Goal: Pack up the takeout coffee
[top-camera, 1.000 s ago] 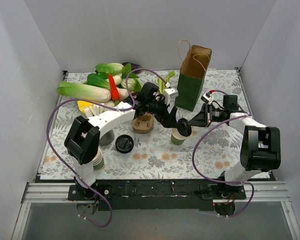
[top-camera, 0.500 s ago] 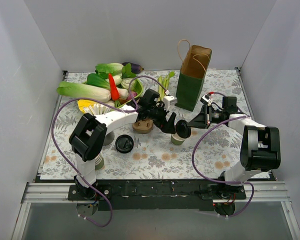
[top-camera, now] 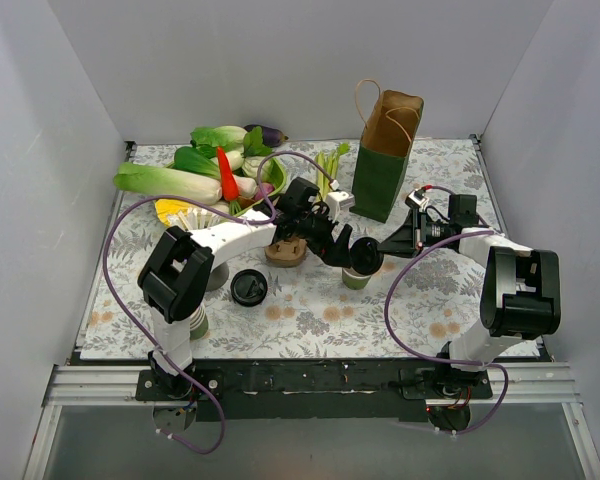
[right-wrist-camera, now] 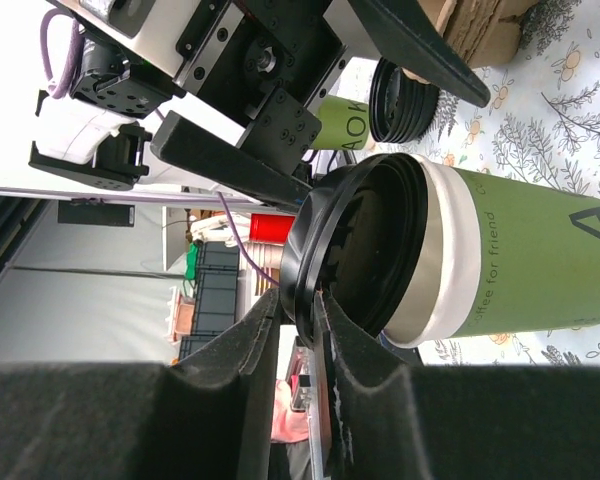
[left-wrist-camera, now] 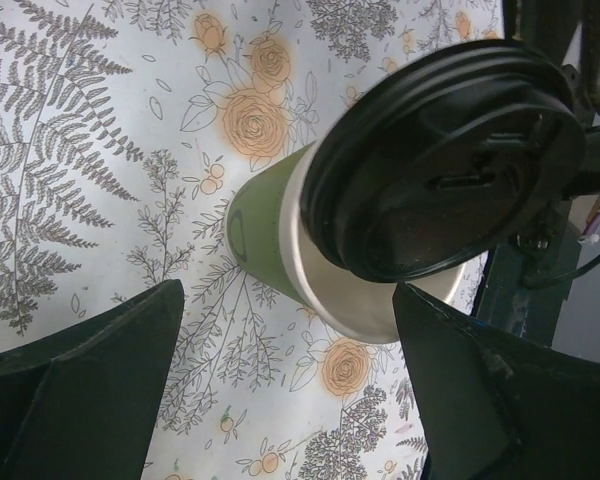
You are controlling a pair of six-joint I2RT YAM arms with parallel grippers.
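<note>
1. The left arm (top-camera: 185, 265) is seen swung inward from where it was a second ago, with its elbow nearer the middle of the counter (top-camera: 310, 312).
2. A spare black lid (top-camera: 248, 287) lies flat on the counter as before, near the arm.
3. The takeout coffee (top-camera: 355, 280) is found upright in the same spot at mid-counter, between the two pincers and on the near side of the paper bag (top-camera: 385, 165).
4. Its own lid (left-wrist-camera: 450, 160) is laid tilted over the mouth and is not seated, so the cream rim is left bare on one side.
5. The left pincer (left-wrist-camera: 290, 300) is held above the cup with its fingers spread wide and nothing between them.
6. The right pincer (right-wrist-camera: 298, 300) is set with its fingers narrowly apart on either side of the lid's rim. Whether the rim is pinched cannot be told.
7. Farther back, the celery stalks (top-camera: 328, 163) are shown more fully now that the arm has shifted.
8. In the top view the cup is largely covered by the lid and the left pincer.
9. What the cup contains is hidden by the lid.
10. The cup's lettering is cut off in the right wrist view.
</note>
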